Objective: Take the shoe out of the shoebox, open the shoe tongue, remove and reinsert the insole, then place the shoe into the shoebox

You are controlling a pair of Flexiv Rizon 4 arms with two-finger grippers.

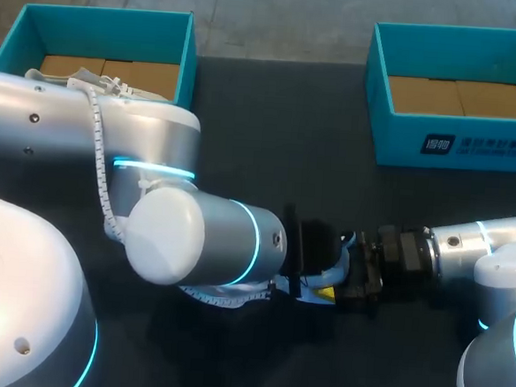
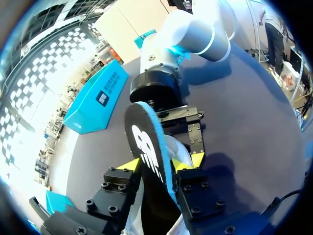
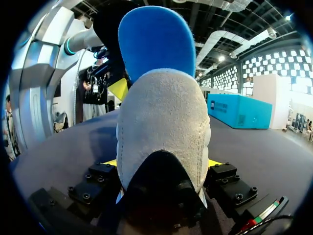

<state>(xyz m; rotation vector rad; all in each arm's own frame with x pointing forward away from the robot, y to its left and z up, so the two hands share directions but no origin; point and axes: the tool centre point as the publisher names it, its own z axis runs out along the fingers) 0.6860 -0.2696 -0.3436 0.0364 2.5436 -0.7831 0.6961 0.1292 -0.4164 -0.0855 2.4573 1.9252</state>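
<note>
A grey suede shoe (image 3: 161, 127) lies heel-first between the yellow tips of my right gripper (image 3: 161, 162), which is shut on its sides. Its insole (image 3: 156, 44), blue underneath and black on top with a white logo, sticks up out of the shoe. In the left wrist view the insole (image 2: 146, 147) stands between the yellow tips of my left gripper (image 2: 157, 166), the tips still closing on it. The two grippers meet at the table's middle, left gripper (image 1: 309, 281) facing right gripper (image 1: 351, 275). Only a white sliver of the shoe (image 1: 330, 274) shows between them.
Two teal shoeboxes stand at the table's far edge, one at the back left (image 1: 102, 19) partly behind my left arm, the other at the back right (image 1: 456, 145). The dark tabletop (image 1: 279, 142) lies bare between them.
</note>
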